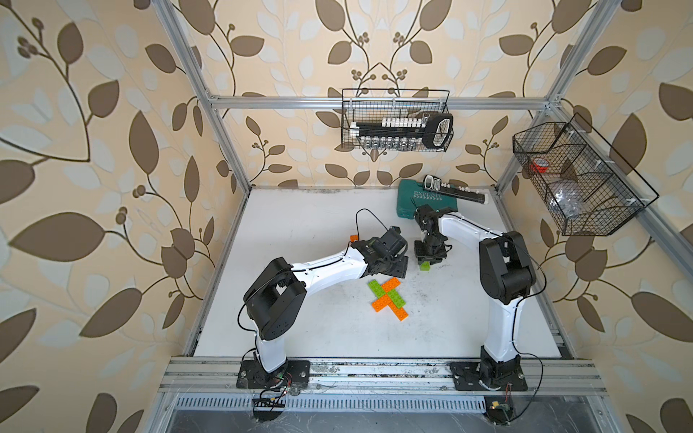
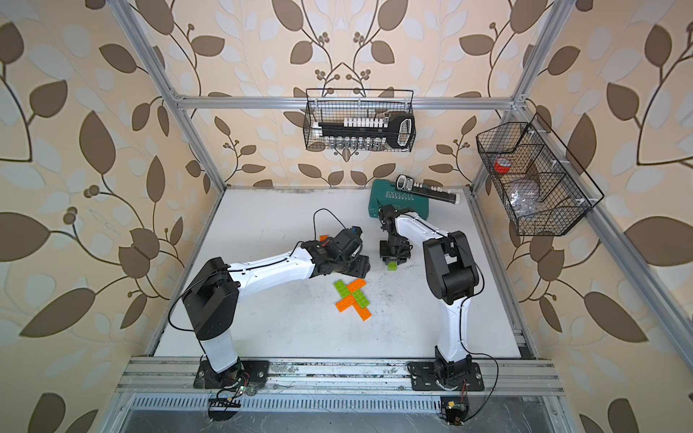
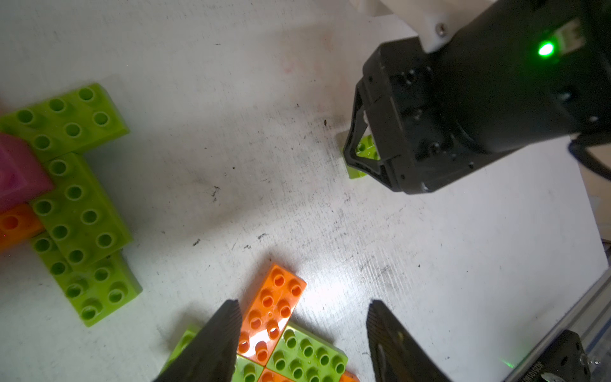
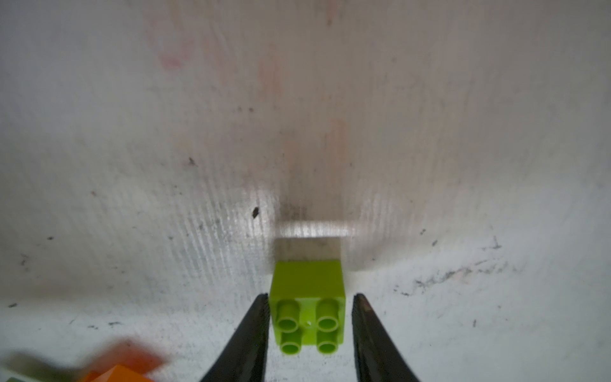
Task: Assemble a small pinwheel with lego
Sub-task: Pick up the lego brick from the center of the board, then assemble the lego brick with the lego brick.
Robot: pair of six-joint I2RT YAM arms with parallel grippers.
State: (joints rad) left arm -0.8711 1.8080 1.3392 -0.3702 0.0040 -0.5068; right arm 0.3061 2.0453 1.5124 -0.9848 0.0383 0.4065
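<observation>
A cross of orange and lime-green lego bricks (image 1: 388, 298) (image 2: 353, 296) lies flat mid-table. My left gripper (image 1: 393, 268) (image 3: 303, 302) hovers open over the cross's far orange arm (image 3: 271, 314), holding nothing. A small green square brick (image 4: 307, 307) (image 1: 425, 266) (image 3: 363, 150) stands studs-up on the table between the fingers of my right gripper (image 4: 309, 297) (image 1: 427, 260). One finger looks to touch it and a narrow gap shows at the other, so the jaws are open. In the left wrist view, a cluster of lime-green bricks (image 3: 79, 198) with a pink brick (image 3: 16, 172) lies off to the side.
An orange brick (image 1: 354, 237) of the green and pink cluster sits behind the left arm. A teal tool case (image 1: 416, 202) with a socket rail (image 1: 455, 191) on it lies at the back right. Wire baskets hang on the back wall (image 1: 395, 120) and the right wall (image 1: 577, 176).
</observation>
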